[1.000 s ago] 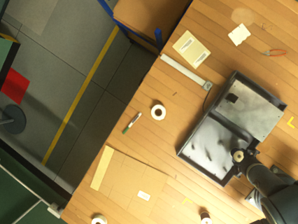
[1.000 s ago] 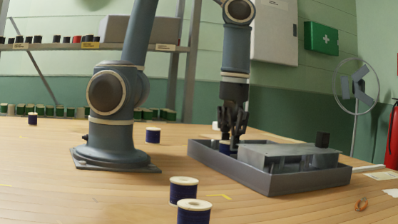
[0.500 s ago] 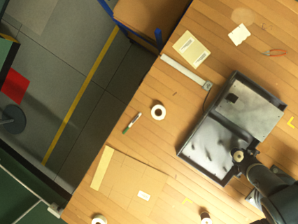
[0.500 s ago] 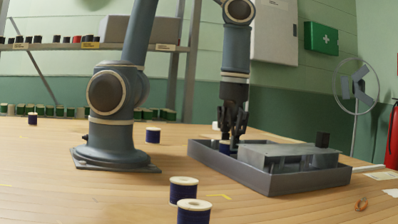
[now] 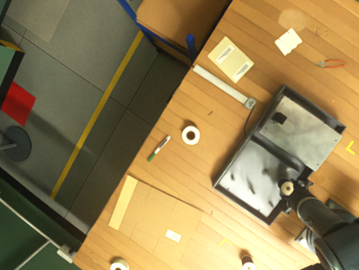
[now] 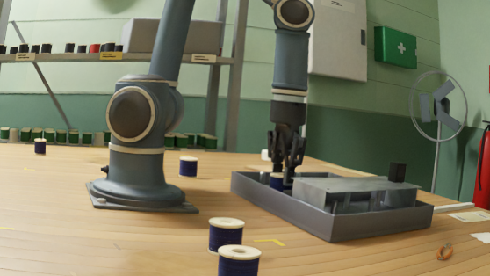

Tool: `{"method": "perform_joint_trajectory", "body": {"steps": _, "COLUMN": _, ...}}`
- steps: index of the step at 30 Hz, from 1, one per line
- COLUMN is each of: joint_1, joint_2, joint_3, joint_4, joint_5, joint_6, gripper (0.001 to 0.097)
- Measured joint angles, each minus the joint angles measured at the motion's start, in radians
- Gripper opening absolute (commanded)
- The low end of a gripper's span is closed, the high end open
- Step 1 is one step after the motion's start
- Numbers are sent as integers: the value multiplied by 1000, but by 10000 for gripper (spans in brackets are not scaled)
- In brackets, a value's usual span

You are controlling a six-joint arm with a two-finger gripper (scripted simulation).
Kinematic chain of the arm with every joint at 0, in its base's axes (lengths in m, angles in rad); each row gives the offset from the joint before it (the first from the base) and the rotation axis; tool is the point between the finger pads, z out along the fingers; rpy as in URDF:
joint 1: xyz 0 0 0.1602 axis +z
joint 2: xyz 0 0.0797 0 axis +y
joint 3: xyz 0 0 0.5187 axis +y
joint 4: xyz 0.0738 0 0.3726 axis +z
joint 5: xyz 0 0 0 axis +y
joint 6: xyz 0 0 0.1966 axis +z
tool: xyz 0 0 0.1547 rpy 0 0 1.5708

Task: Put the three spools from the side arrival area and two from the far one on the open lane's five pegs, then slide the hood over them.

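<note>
My gripper [image 6: 283,176] reaches down into the near end of the grey tray [image 6: 329,203], and I grip a dark blue spool [image 6: 276,180] with a white top [image 5: 287,188] low inside the tray's open lane. The grey hood [image 6: 353,190] with its black knob [image 6: 397,171] covers the tray's other half. Two more spools [image 6: 225,234] [image 6: 239,260] stand on the table in front of the tray. Another spool [image 6: 188,166] stands beside the arm's base [image 6: 139,193], and one [image 6: 40,145] stands far off to the left.
A roll of white tape [image 5: 190,135] and a green marker [image 5: 159,148] lie on the table left of the tray. A flat cardboard sheet [image 5: 156,215], a white bar [image 5: 223,85], a paper pad [image 5: 230,59] and orange pliers [image 5: 330,63] lie around the tray.
</note>
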Motion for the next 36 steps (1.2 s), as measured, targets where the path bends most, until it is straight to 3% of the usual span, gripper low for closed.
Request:
{"method": "perform_joint_trajectory", "body": {"steps": 6, "joint_1": 0, "joint_2": 0, "joint_3": 0, "joint_4": 0, "joint_5": 0, "joint_6": 0, "gripper": 675}}
{"method": "perform_joint_trajectory", "body": {"steps": 19, "joint_1": 0, "joint_2": -5, "joint_3": -4, "joint_4": 0, "joint_5": 10, "joint_6": 0, "gripper": 680}}
{"method": "perform_joint_trajectory", "body": {"steps": 22, "joint_1": 0, "joint_2": -33, "joint_3": -30, "joint_4": 0, "joint_5": 67, "joint_6": 0, "gripper": 680}}
{"method": "perform_joint_trajectory", "body": {"steps": 30, "joint_1": 0, "joint_2": -140, "joint_3": -168, "joint_4": 0, "joint_5": 303, "joint_6": 0, "gripper": 680}}
{"method": "perform_joint_trajectory", "body": {"steps": 36, "joint_1": 0, "joint_2": -149, "joint_3": -185, "joint_4": 0, "joint_5": 332, "joint_6": 0, "gripper": 680}}
